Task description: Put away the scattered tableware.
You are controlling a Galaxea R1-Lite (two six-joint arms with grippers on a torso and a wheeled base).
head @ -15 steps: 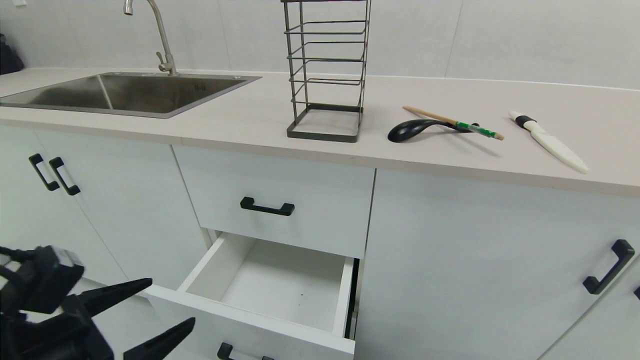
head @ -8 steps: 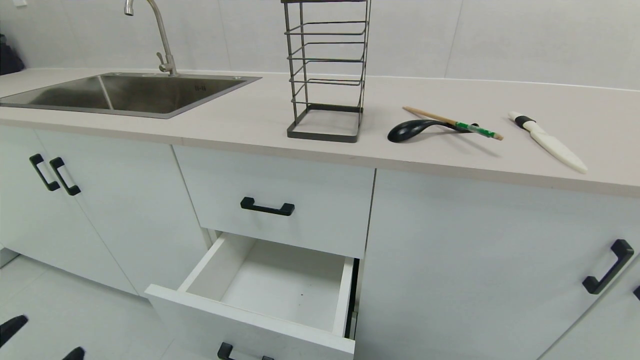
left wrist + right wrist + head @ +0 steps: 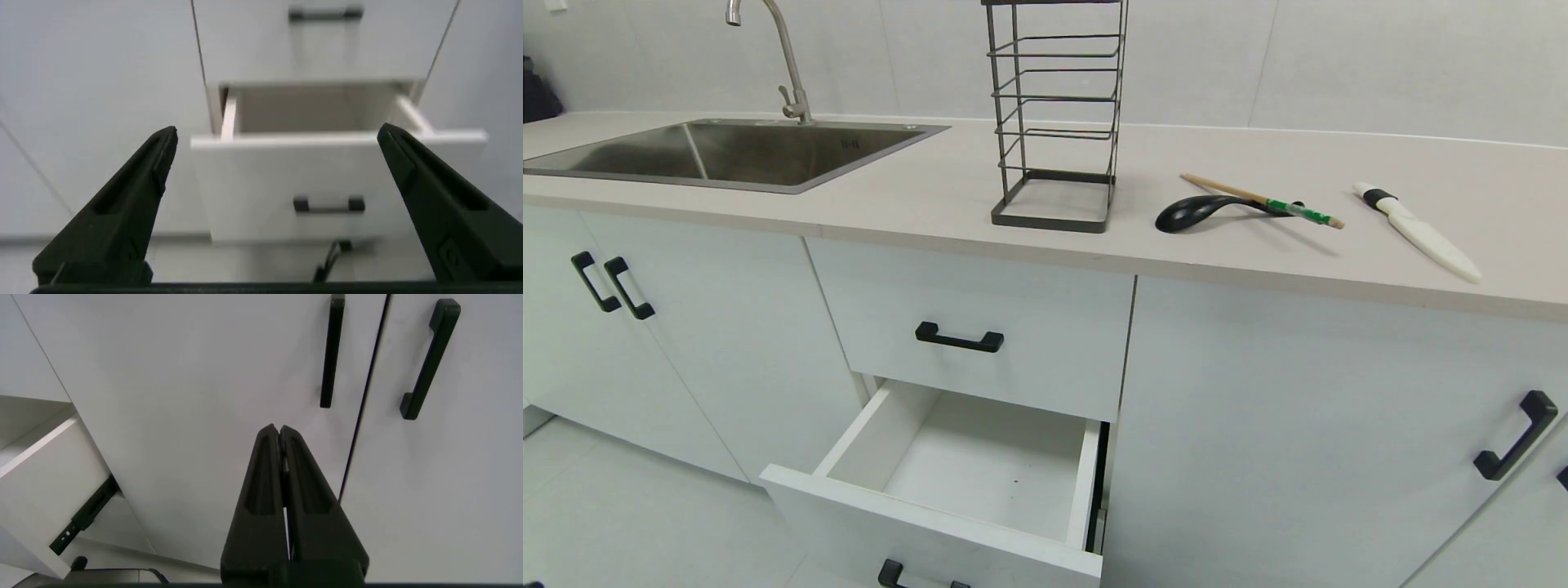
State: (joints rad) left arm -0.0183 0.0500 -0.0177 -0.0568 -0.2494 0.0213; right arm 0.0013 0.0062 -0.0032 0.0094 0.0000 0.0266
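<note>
Toward counter (image 3: pixel 915 200) right end: chopsticks (image 3: pixel 1262 200) across black spoon (image 3: pixel 1194 211), white knife (image 3: pixel 1419 232) near; lower drawer (image 3: pixel 915 532) pulled out; left gripper (image 3: pixel 276 135) spread wide facing it; right gripper (image 3: pixel 282 431) pinched closed, empty

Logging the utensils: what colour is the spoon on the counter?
The spoon is black, clearest in the head view.

Drawer (image 3: pixel 915 531) open outward — rack (image 3: pixel 1049 221) stands near spoon (image 3: pixel 1184 214)

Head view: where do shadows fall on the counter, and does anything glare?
Head view: light is soft and even; the chopsticks and black spoon throw faint shadows towards the counter's front edge; the sink reflects dully, without glare. Right wrist view: a dark slide rail shows on the side of the open drawer.
</note>
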